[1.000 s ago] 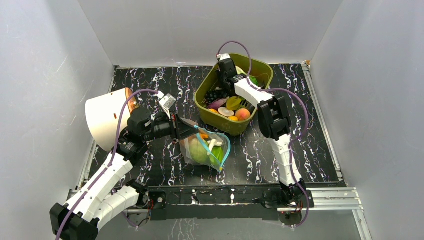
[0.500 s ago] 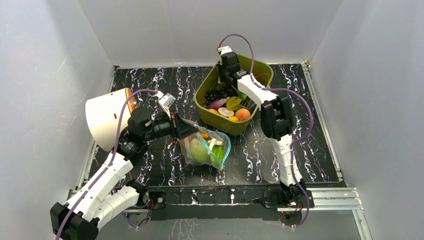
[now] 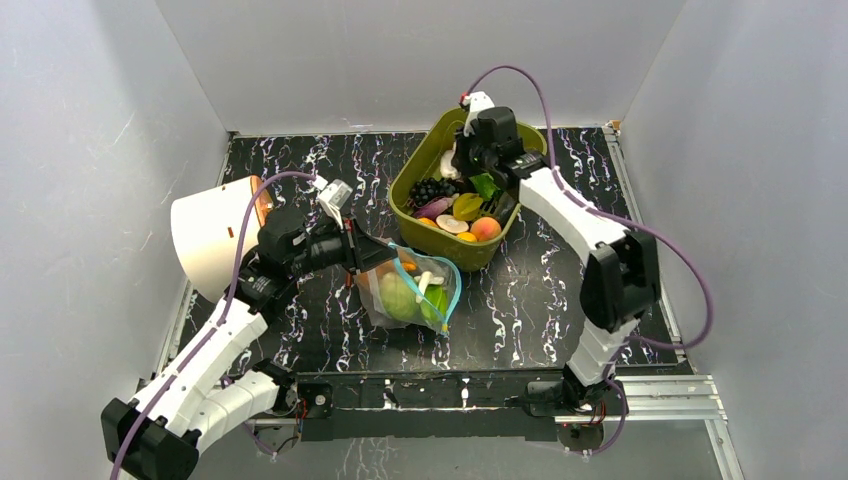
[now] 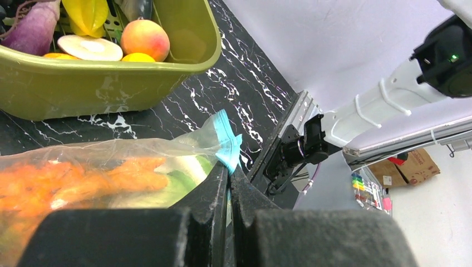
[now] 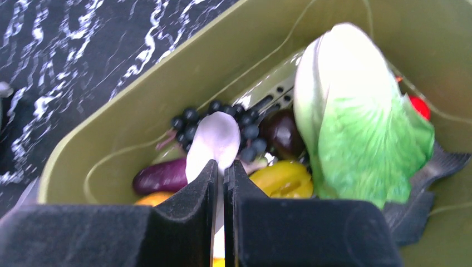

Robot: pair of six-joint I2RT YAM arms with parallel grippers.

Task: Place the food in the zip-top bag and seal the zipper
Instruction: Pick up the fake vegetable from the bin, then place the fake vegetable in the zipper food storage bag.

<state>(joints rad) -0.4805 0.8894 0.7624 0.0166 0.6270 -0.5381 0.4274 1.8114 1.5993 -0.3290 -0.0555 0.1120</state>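
The clear zip-top bag (image 3: 410, 295) lies on the black marble table in front of the tub, mouth open, with a pale-green cabbage (image 3: 398, 298) and orange food (image 3: 405, 268) inside. My left gripper (image 3: 365, 252) is shut on the bag's light-blue zipper rim (image 4: 227, 142), holding that edge up; its jaws meet around the strip (image 4: 229, 172). My right gripper (image 3: 455, 165) is raised above the olive-green tub (image 3: 455, 250), shut on a thin pale white food piece (image 5: 214, 139) above black grapes (image 5: 245, 130).
The tub (image 4: 83, 83) also holds a peach (image 3: 486, 228), a yellow starfruit (image 3: 467, 207), a purple vegetable (image 5: 161, 175) and a green leafy lettuce (image 5: 362, 128). A white cone-shaped lamp shade (image 3: 210, 235) stands at the left. Grey walls enclose the table.
My right arm has swung its elbow out to the right, and its wrist has shifted right across the back of the tub. My left gripper still holds the bag's rim in place.
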